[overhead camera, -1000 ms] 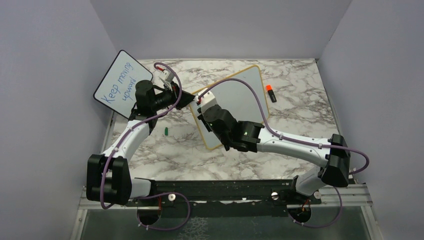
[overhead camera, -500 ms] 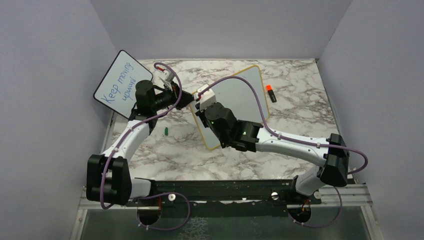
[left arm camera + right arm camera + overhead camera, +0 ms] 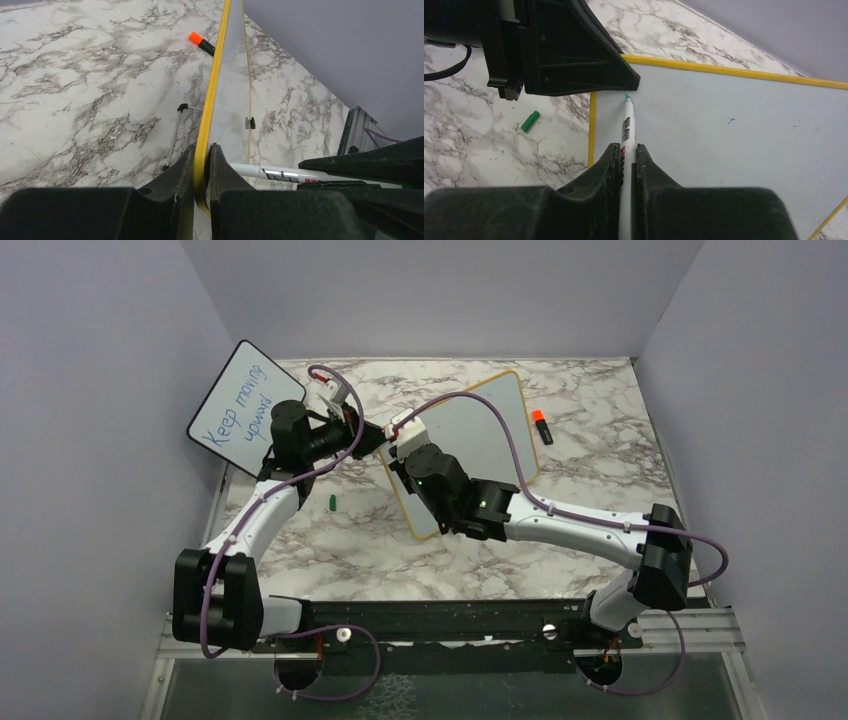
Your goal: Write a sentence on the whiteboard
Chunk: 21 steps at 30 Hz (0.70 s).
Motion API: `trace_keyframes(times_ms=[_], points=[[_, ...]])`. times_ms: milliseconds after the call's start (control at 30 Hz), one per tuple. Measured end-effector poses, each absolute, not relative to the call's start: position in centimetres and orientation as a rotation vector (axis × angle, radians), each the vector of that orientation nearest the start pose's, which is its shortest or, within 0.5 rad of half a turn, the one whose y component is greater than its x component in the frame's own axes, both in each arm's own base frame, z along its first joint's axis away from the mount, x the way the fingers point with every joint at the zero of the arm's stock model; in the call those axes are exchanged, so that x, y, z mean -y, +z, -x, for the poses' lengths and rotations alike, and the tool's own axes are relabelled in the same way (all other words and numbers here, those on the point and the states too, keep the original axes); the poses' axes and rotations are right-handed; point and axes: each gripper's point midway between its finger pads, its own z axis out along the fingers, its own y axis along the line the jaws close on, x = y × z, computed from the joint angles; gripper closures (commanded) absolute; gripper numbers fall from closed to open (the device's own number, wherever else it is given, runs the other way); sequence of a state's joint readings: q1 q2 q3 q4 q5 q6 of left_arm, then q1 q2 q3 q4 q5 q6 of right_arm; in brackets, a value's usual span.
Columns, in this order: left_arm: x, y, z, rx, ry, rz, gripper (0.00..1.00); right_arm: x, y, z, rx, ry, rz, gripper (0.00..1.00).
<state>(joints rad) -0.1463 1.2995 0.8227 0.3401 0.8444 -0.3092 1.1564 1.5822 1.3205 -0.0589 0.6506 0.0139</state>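
Two arms meet at the upper left corner of the whiteboard (image 3: 480, 430), which stands propped at a tilt in the middle of the marble table (image 3: 330, 550).

The left gripper (image 3: 202, 155) has its jaws closed on the board's yellow frame at that corner. This looks meant to steady the board against the push of writing.

The right gripper (image 3: 625, 150) has its jaws clamped around a white marker (image 3: 626, 125). The marker points forward along the fingers, and its green tip is at the board's upper left area, where a first line would likely start. Whether the tip touches the surface cannot be told. None of the sentence shows on the whiteboard yet, so the task seems to be at its very beginning.

The marker tip sits just beside the left gripper's finger. That finger crowds the start of the stroke and is the main thing in the way.

A loose green cap (image 3: 331, 503) lies on the table left of the whiteboard. An orange-capped pen (image 3: 541, 426) lies to the right of it. A small board (image 3: 240, 400) with blue writing leans at the far left, behind the left arm.
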Motion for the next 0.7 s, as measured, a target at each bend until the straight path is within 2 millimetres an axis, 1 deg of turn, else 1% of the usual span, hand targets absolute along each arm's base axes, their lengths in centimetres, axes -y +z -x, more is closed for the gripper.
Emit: trace_keyframes(times_ms=[267,533,700], points=[[19.2,24.5,-34.4,-1.700,-1.047,-0.511,1.00,-38.3,26.6,-28.6,-1.723,0.206,0.590,1.00],[19.1,24.4,-34.5,-1.702,-1.043,-0.513,1.00,-37.4,26.8,-29.4,-1.718,0.156,0.566,1.00],[19.1,24.4,-34.5,-1.703,-1.042,-0.512,1.00,-37.2,26.7,-29.4,-1.721,0.145,0.562,1.00]])
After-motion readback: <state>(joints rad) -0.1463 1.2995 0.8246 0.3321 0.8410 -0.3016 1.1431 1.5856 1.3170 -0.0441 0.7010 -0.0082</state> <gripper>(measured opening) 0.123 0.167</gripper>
